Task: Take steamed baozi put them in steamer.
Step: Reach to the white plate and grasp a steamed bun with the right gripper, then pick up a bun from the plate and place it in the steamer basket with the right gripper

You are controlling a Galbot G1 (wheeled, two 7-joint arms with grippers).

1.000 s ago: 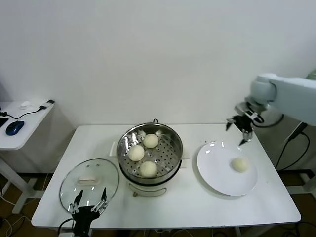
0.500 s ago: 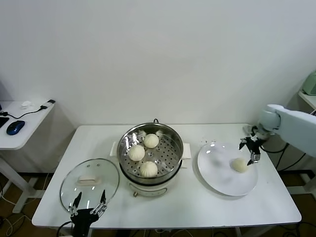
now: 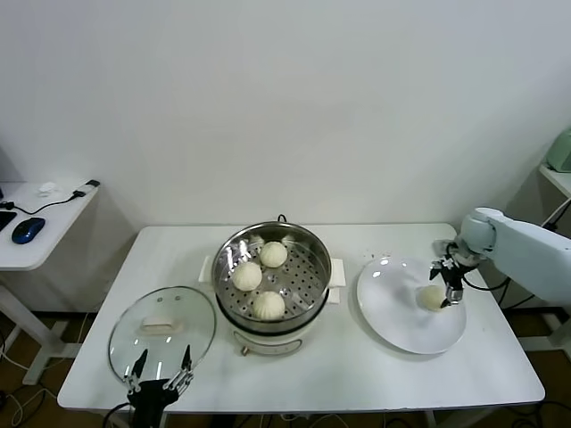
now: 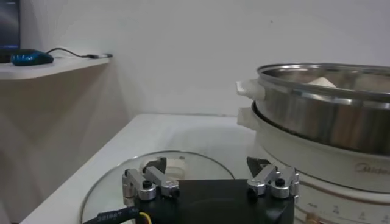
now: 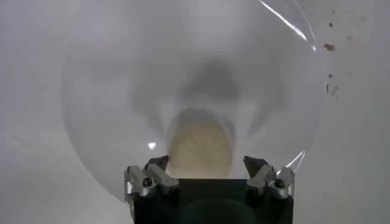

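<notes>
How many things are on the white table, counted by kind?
Buns: 4, three in the steamer, one on the plate
Steamer: 1
Plate: 1
Glass lid: 1
Total: 7

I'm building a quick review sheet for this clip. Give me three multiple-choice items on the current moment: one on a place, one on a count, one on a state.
1. Where is the baozi outside the steamer?
A. on the white plate
B. on the glass lid
C. on the bare table

2. How many baozi lie in the steamer?
A. one
B. three
C. five

3. How is the right gripper?
A. shut on a baozi
B. out of view
C. open over the baozi

Key:
1 A, the lone baozi sits on the white plate.
2 B, three show in the steamer.
3 C, the right gripper straddles it, jaws apart.
</notes>
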